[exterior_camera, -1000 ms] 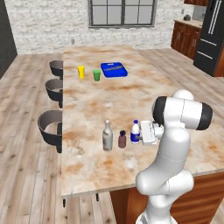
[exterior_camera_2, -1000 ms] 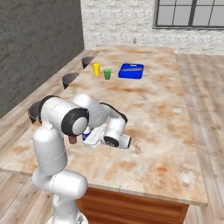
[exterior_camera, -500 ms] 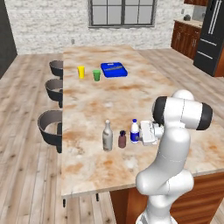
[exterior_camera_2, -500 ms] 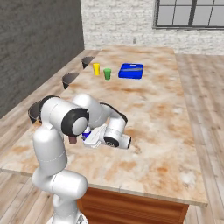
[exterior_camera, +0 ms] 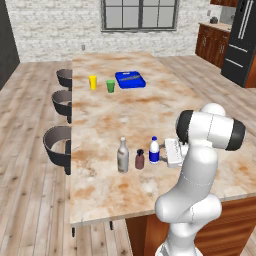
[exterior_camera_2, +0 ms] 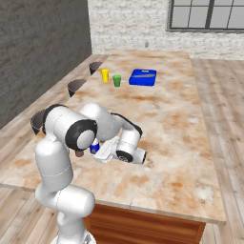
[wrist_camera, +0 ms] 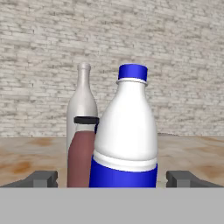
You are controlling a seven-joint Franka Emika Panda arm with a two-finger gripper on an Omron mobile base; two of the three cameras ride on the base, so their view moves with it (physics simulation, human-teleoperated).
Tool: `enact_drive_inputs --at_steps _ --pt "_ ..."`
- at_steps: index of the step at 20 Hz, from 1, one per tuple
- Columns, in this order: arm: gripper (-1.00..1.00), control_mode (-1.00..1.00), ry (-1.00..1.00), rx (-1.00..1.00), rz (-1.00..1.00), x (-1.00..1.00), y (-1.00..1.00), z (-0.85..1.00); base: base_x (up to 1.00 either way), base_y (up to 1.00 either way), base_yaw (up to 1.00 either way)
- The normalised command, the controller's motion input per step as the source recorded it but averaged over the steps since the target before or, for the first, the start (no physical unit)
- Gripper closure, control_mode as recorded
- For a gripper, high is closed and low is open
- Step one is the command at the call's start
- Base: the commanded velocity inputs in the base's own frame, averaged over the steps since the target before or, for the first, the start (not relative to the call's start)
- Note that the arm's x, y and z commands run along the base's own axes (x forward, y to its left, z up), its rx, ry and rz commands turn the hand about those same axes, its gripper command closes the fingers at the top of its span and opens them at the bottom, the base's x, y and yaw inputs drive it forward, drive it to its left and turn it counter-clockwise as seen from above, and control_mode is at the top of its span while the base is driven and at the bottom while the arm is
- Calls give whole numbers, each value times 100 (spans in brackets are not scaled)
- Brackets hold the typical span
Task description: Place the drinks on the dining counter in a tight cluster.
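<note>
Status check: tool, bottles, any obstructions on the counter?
Tool open, jaws either side of white blue-capped bottle. Short brown bottle and tall grey glass bottle upright beside it on marbled counter. Cups, blue tray far off.

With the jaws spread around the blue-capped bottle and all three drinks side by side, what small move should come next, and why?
Probably a straight retreat of the gripper away from the white bottle with the blue cap, without closing. Its fingertips stand wide apart on either side of the bottle, which stands upright on the dining counter close beside the brown bottle and the grey glass bottle. The cluster looks formed, so backing out avoids knocking it.
</note>
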Motion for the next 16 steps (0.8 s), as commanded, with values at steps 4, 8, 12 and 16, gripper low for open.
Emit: enact_drive_inputs --at_steps 4,8,12,16 --pt "-100 -100 -2 0 0 -8 -37 28 0 0 0" --pt "-100 -100 8 -1 -10 -27 -55 65 0 0 0" --pt "-100 -100 25 -2 -22 -43 -67 52 0 0 0" --pt "-100 -100 36 -13 -29 -43 -43 46 0 0 0"
